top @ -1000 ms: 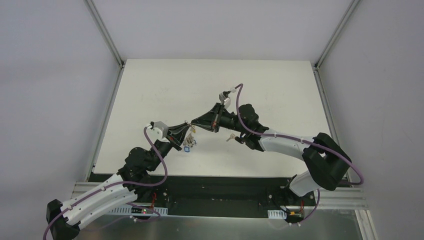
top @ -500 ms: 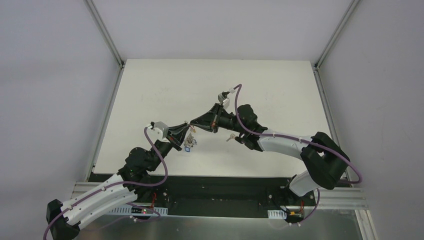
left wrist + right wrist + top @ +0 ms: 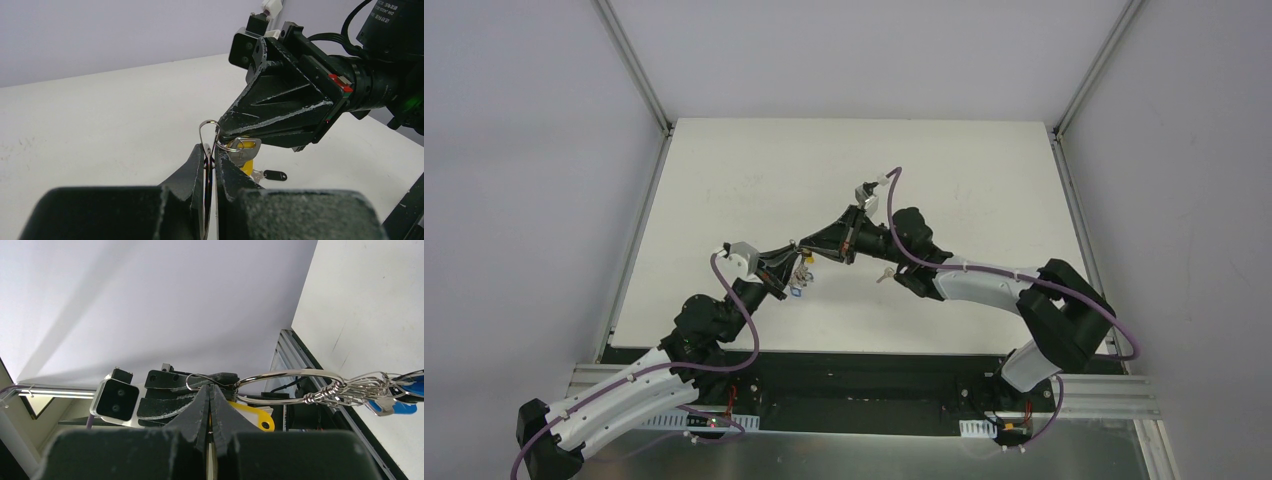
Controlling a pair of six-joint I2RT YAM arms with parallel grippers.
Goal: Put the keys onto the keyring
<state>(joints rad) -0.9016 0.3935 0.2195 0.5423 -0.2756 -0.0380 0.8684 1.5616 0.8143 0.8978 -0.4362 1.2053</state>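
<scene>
The keyring (image 3: 210,131) is held up above the middle of the table (image 3: 724,180). Its thin wire is pinched edge-on in the clenched left claw (image 3: 212,159), and the tags (image 3: 392,405) dangle from it. The yellow-headed key (image 3: 246,156) hangs right at the wire, just under the tip of the right claw (image 3: 210,390). That claw is clenched too, though I cannot tell whether on the key or on the wire. The black-headed key (image 3: 270,175) lies on the table, not yet threaded. The thin wire could twist or slip in the left grip, since the hanging bunch weighs on it. The key could also pop off the split if either claw pulls askew.
</scene>
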